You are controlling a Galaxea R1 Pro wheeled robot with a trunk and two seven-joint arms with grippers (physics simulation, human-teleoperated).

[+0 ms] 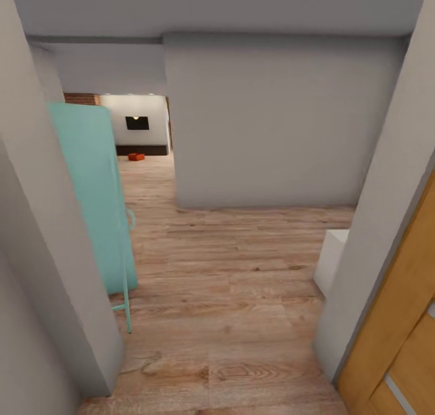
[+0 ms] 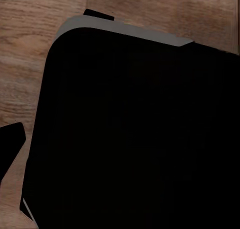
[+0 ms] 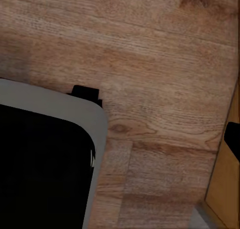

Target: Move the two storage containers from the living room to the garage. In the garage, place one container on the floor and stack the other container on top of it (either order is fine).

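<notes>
Looking from the head view, the robot stood in a narrow passage with a light wood plank floor (image 1: 241, 294), a grey wall (image 1: 278, 119) ahead, a turquoise board standing on its left and a wooden door (image 1: 399, 336) at its right edge. Far off through the opening beyond the turquoise board, one red-orange storage container (image 1: 136, 156) sat on the plank floor of the living room (image 1: 142, 131), just before a dark band at the foot of the white wall; the second container could not be made out from there. At the left wrist, a large black body with a grey rim (image 2: 135, 129), probably the robot's own base, hung over wood planks (image 2: 30, 49), and whether the left gripper was wide or narrow could not be told. At the right wrist, the same kind of black, grey-edged body (image 3: 45, 164) lay over planks (image 3: 150, 64) with a strip of the wooden door (image 3: 225, 189) beside it; that gripper's state could not be told either. Judged from this, the task had barely begun: no container was held, the garage was not reached, and both fetching and stacking were left.
</notes>
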